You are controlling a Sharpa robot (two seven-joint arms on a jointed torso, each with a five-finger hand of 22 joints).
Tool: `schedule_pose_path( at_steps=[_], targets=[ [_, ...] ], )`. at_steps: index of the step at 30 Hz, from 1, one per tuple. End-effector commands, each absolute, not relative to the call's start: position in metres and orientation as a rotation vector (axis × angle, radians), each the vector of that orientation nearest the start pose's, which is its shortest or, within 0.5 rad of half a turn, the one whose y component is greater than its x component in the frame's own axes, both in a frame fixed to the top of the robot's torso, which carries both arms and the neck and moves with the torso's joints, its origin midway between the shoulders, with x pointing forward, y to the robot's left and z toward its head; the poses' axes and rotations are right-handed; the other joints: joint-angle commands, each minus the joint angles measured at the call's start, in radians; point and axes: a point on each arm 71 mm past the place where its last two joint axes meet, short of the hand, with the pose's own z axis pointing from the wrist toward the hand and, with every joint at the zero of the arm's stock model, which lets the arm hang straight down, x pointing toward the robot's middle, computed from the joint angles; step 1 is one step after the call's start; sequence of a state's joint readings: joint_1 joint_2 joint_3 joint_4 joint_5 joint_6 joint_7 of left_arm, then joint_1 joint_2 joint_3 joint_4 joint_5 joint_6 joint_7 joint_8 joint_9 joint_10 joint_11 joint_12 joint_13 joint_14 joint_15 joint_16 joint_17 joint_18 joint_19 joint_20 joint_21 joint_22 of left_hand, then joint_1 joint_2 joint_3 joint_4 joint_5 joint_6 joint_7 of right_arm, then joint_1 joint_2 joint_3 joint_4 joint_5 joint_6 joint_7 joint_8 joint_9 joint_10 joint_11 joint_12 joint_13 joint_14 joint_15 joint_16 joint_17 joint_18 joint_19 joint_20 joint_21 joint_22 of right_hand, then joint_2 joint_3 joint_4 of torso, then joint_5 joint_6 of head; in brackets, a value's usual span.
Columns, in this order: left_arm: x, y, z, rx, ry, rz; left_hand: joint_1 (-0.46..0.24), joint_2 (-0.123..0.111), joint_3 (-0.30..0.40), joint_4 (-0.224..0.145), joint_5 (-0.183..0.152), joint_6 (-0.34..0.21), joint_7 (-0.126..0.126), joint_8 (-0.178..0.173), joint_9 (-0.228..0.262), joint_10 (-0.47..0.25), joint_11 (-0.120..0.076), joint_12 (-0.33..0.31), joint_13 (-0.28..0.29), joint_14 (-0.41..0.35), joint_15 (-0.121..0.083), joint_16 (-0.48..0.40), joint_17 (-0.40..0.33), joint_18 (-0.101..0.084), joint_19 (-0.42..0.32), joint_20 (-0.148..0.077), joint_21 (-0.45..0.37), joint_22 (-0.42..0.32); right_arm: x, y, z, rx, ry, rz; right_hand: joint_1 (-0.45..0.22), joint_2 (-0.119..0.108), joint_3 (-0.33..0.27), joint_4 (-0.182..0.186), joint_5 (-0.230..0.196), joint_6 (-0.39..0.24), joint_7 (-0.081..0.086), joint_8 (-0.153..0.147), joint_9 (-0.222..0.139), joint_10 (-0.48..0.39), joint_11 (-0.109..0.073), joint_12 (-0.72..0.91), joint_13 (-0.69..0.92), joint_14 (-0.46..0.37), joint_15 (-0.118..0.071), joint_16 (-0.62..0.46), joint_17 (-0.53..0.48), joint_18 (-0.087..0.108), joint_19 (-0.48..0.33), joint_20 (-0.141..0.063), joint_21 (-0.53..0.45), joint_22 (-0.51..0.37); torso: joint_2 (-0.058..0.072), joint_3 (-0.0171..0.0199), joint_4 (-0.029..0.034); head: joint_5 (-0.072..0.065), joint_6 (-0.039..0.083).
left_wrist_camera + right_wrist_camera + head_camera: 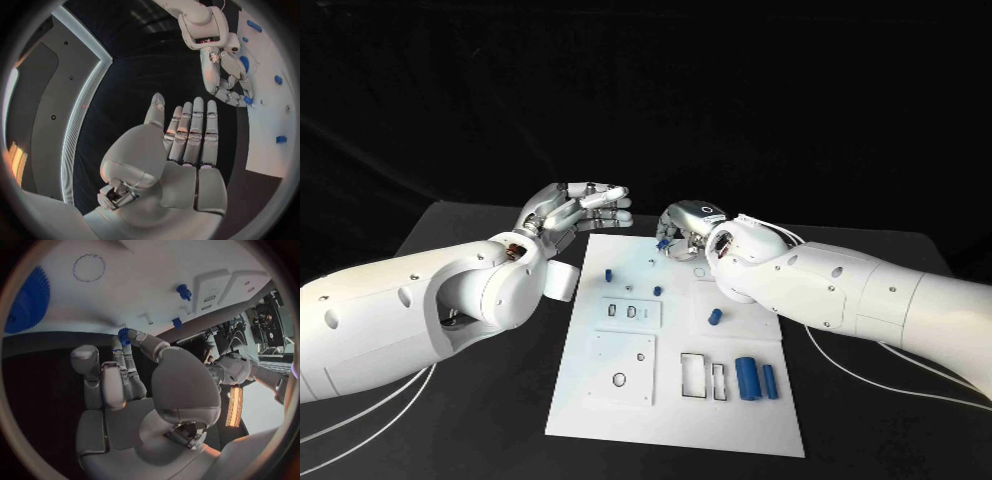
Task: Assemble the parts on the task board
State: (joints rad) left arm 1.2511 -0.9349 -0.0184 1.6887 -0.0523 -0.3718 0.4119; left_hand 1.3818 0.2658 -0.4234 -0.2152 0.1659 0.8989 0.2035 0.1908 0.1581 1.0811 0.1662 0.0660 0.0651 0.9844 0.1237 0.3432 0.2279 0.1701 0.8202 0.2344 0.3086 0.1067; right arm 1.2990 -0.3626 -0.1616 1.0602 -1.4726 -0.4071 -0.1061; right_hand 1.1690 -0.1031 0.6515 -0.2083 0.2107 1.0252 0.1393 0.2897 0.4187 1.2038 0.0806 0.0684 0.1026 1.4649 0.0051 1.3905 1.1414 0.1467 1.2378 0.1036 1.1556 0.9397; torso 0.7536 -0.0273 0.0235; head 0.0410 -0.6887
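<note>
The white task board (678, 420) lies in the middle of the table. My right hand (689, 228) hovers over its far edge and pinches a small blue part (661, 243) between thumb and fingertip. The right wrist view shows that hand (134, 385) with the blue part (124, 335) at its fingertips, just above the board (144, 280). My left hand (574, 210) floats beside the board's far left corner, fingers stretched out and apart, holding nothing. The left wrist view shows its bare palm (181, 155), with the right hand (225, 82) and its part (248, 100) beyond.
On the board stand small blue pegs (607, 272) (658, 289) (715, 317), and two blue cylinders (757, 379) lie near the front right. White blocks (630, 311), a drilled plate (620, 368) and rectangular slots (692, 372) sit nearby. A blue gear (28, 300) lies close to the right hand.
</note>
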Motion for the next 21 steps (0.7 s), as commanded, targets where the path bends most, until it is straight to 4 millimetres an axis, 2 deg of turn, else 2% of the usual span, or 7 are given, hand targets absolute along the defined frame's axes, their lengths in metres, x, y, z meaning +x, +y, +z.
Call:
schedule_pose_path(
  at_steps=[1,12,21],
  targets=[
    [0.4677,0.2046,-0.1284,-0.981,1.354,-1.624,0.0,0.006,-0.004,-0.001,-0.004,-0.004,0.0,-0.003,0.001,-0.005,-0.001,-0.003,0.0,-0.007,0.004,-0.004,0.001,0.012,-0.003,0.005,-0.005,-0.001,0.5542,-0.0755,-0.183,-0.292,1.544,0.598,0.001,-0.009,0.005,0.001,0.006,-0.004,0.001,0.001,0.002,-0.003,0.003,-0.004,0.001,0.031,-0.002,0.007,0.002,-0.015,0.003,-0.001,0.006,0.001,0.0,-0.0002,-0.0013,0.003,0.0],
    [0.4683,0.2039,-0.1257,-0.975,1.352,-1.627,0.0,0.009,-0.008,-0.006,-0.004,-0.004,0.0,-0.003,0.002,-0.007,0.0,-0.003,0.001,-0.007,0.004,-0.005,0.004,0.012,-0.003,0.006,-0.005,-0.002,0.5551,-0.0725,-0.1835,-0.294,1.544,0.599,0.0,-0.013,0.007,0.002,0.005,-0.007,0.002,0.0,0.003,-0.006,0.004,-0.005,0.001,0.031,-0.001,0.007,0.002,-0.015,0.002,0.0,0.006,0.002,0.0,0.0007,-0.001,0.006,-0.004],
    [0.4686,0.2034,-0.1247,-0.973,1.351,-1.628,0.0,0.009,-0.008,-0.006,-0.004,-0.004,0.0,-0.003,0.002,-0.007,0.0,-0.003,0.001,-0.007,0.004,-0.005,0.004,0.012,-0.003,0.006,-0.005,-0.002,0.556,-0.0703,-0.1841,-0.299,1.551,0.597,-0.003,-0.024,0.015,0.004,0.001,-0.02,0.007,-0.006,0.006,-0.023,0.009,-0.007,-0.003,0.03,0.003,0.01,0.001,-0.014,-0.003,0.003,0.005,0.002,-0.001,0.0004,-0.0021,0.01,-0.006]
  ],
)
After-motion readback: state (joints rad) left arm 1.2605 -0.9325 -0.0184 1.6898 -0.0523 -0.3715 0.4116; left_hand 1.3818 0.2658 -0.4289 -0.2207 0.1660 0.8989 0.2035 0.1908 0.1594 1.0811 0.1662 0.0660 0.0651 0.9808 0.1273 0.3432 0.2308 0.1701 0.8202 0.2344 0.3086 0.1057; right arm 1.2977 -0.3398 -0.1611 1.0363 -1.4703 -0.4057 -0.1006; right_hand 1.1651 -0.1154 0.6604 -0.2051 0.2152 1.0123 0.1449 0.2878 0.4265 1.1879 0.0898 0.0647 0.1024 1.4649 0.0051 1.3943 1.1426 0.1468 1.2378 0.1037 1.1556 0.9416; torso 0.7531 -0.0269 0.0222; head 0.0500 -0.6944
